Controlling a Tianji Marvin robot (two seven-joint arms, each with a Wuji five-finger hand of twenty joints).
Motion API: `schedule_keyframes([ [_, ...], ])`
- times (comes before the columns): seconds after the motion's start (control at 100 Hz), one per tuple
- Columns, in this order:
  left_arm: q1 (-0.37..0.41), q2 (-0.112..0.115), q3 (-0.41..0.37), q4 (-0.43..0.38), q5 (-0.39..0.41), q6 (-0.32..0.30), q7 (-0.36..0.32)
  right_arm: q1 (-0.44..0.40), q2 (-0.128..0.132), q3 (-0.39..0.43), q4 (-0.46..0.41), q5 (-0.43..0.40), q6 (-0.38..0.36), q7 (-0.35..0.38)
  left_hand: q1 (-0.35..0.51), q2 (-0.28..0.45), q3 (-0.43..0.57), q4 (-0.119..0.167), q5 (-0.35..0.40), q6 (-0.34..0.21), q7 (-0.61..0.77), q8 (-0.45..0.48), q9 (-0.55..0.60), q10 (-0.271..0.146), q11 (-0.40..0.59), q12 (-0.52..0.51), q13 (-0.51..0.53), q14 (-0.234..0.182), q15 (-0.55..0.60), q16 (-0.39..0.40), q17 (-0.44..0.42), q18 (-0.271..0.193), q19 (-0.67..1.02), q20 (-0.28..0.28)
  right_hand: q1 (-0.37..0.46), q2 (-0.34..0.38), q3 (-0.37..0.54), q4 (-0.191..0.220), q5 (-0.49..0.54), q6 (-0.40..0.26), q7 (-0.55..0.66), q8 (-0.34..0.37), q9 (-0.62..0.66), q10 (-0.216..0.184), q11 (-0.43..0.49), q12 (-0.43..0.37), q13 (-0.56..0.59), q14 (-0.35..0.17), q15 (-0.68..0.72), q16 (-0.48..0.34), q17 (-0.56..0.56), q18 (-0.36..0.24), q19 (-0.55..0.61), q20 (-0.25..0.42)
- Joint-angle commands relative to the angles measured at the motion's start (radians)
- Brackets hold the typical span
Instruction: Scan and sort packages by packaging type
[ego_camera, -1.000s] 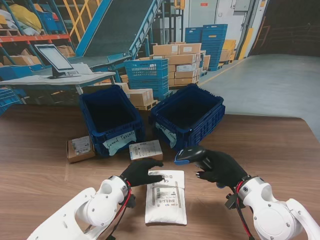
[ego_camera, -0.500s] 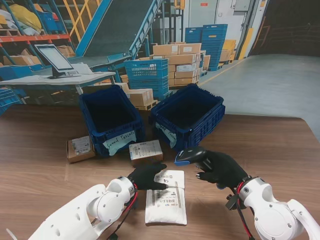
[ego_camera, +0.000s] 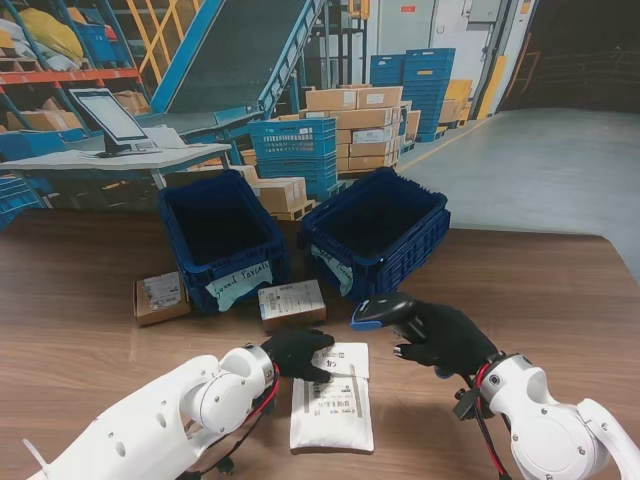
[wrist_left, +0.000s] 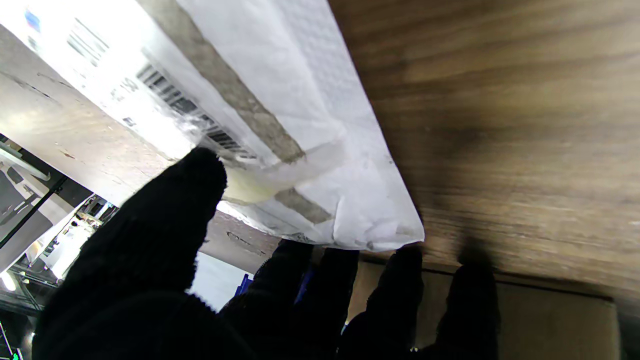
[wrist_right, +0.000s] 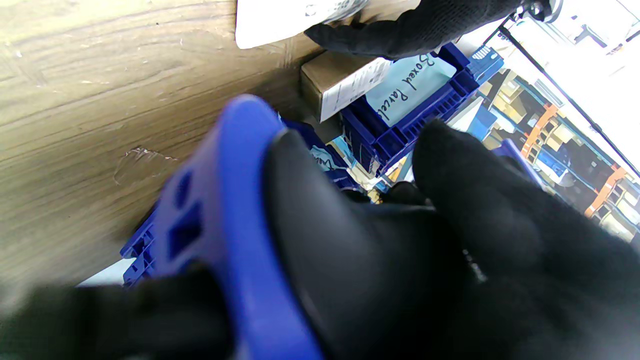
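A white padded mailer (ego_camera: 333, 397) with a barcode label lies flat on the wooden table in front of me. My left hand (ego_camera: 300, 352) is at its far left corner. In the left wrist view the thumb (wrist_left: 165, 210) presses on the mailer (wrist_left: 310, 150) near the barcode and the fingers (wrist_left: 320, 285) are spread at its edge. My right hand (ego_camera: 445, 338) is shut on a blue and black barcode scanner (ego_camera: 380, 311), held just right of the mailer's far edge with its head pointing left. The scanner (wrist_right: 225, 215) fills the right wrist view.
Two blue crates stand beyond the mailer: the left crate (ego_camera: 175, 225) carries a handwritten label, the right crate (ego_camera: 425, 235) sits tilted. One small cardboard box (ego_camera: 291, 303) lies just beyond my left hand, and another box (ego_camera: 161, 296) rests left of the crates.
My left hand has come down to the mailer's far left corner and is still open. The right hand with the scanner has barely moved.
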Motion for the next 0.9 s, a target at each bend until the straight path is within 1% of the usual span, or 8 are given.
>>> schedule_keyframes([
  [0.0, 0.017, -0.003, 0.022, 0.044, -0.001, 0.013, -0.032, -0.009, -0.006, 0.002, -0.011, 0.001, 0.001, 0.013, 0.048, -0.020, 0.041, 0.032, 0.058, -0.021, 0.050, 0.042, 0.077, -0.024, 0.078, 0.063, 0.182, 0.000, 0.163, 0.112, 0.047, 0.016, 0.091, 0.031, 0.068, 0.008, 0.061, -0.003, 0.009, -0.073, 0.000, 0.009, 0.020, 0.016, 0.013, 0.017, 0.057, -0.072, 0.058, 0.043, 0.003, -0.001, 0.007, 0.014],
  [0.22, 0.012, -0.012, 0.037, 0.067, -0.006, 0.026, -0.009, -0.011, -0.007, 0.005, -0.014, 0.004, 0.006, 0.010, 0.130, -0.039, 0.088, 0.044, 0.174, -0.087, 0.164, 0.151, 0.177, -0.067, 0.294, 0.157, 0.340, -0.019, 0.272, 0.231, 0.103, 0.029, 0.197, 0.040, 0.067, 0.009, 0.060, -0.004, 0.009, -0.073, 0.000, 0.009, 0.021, 0.013, 0.012, 0.017, 0.057, -0.072, 0.058, 0.043, 0.005, -0.002, 0.008, 0.015],
  [0.27, 0.015, -0.015, 0.036, 0.070, -0.007, 0.028, 0.000, -0.011, -0.007, 0.005, -0.015, 0.004, 0.006, 0.010, 0.160, -0.057, 0.095, 0.031, 0.182, -0.108, 0.234, 0.233, 0.203, -0.078, 0.347, 0.183, 0.372, -0.024, 0.296, 0.264, 0.114, 0.031, 0.224, 0.035, 0.067, 0.008, 0.060, -0.004, 0.009, -0.073, 0.000, 0.009, 0.021, 0.013, 0.012, 0.017, 0.057, -0.072, 0.058, 0.043, 0.005, 0.000, 0.009, 0.015],
  [0.29, 0.017, -0.016, 0.034, 0.070, -0.007, 0.030, 0.005, -0.011, -0.007, 0.005, -0.015, 0.003, 0.007, 0.010, 0.177, -0.075, 0.099, 0.015, 0.186, -0.120, 0.257, 0.274, 0.222, -0.082, 0.343, 0.262, 0.385, -0.026, 0.305, 0.278, 0.117, 0.031, 0.236, 0.029, 0.067, 0.008, 0.060, -0.004, 0.009, -0.073, 0.000, 0.009, 0.021, 0.013, 0.012, 0.017, 0.057, -0.072, 0.058, 0.043, 0.005, 0.000, 0.009, 0.015],
  [0.34, 0.021, -0.018, 0.031, 0.074, -0.006, 0.031, 0.016, -0.010, -0.007, 0.004, -0.014, 0.003, 0.006, 0.009, 0.213, -0.108, 0.094, -0.006, 0.189, -0.148, 0.330, 0.326, 0.275, -0.095, 0.333, 0.370, 0.413, -0.033, 0.332, 0.306, 0.128, 0.031, 0.258, 0.027, 0.066, 0.009, 0.060, -0.004, 0.009, -0.073, 0.000, 0.009, 0.021, 0.013, 0.012, 0.018, 0.057, -0.072, 0.058, 0.043, 0.004, -0.002, 0.008, 0.015],
  [0.45, 0.029, -0.025, 0.022, 0.079, -0.008, 0.031, 0.043, -0.008, -0.007, 0.001, -0.012, 0.003, 0.007, 0.007, 0.288, -0.145, 0.061, -0.009, 0.175, -0.203, 0.574, 0.328, 0.420, -0.127, 0.227, 0.548, 0.474, -0.045, 0.391, 0.369, 0.151, 0.035, 0.303, 0.029, 0.066, 0.008, 0.061, -0.004, 0.009, -0.073, 0.000, 0.009, 0.021, 0.013, 0.012, 0.018, 0.057, -0.072, 0.058, 0.043, 0.005, 0.000, 0.009, 0.015],
  [0.56, 0.039, -0.032, 0.010, 0.081, -0.005, 0.031, 0.074, -0.006, -0.007, -0.002, -0.010, 0.003, 0.006, 0.006, 0.310, -0.143, 0.074, -0.008, 0.192, -0.240, 0.739, 0.312, 0.485, -0.149, 0.276, 0.581, 0.533, -0.054, 0.450, 0.411, 0.174, 0.039, 0.339, 0.035, 0.065, 0.009, 0.060, -0.004, 0.009, -0.073, 0.000, 0.009, 0.021, 0.013, 0.011, 0.018, 0.057, -0.072, 0.058, 0.043, 0.005, -0.001, 0.009, 0.015],
  [0.89, 0.077, -0.040, -0.045, 0.029, 0.004, 0.047, 0.122, -0.003, -0.007, -0.004, -0.013, -0.001, 0.010, 0.008, 0.303, -0.157, 0.096, -0.006, 0.195, -0.234, 0.781, 0.283, 0.503, -0.137, 0.298, 0.587, 0.561, -0.051, 0.481, 0.437, 0.188, 0.048, 0.362, 0.037, 0.066, 0.009, 0.059, -0.005, 0.009, -0.073, 0.000, 0.009, 0.021, 0.013, 0.011, 0.018, 0.057, -0.072, 0.058, 0.043, 0.007, 0.001, 0.010, 0.015],
])
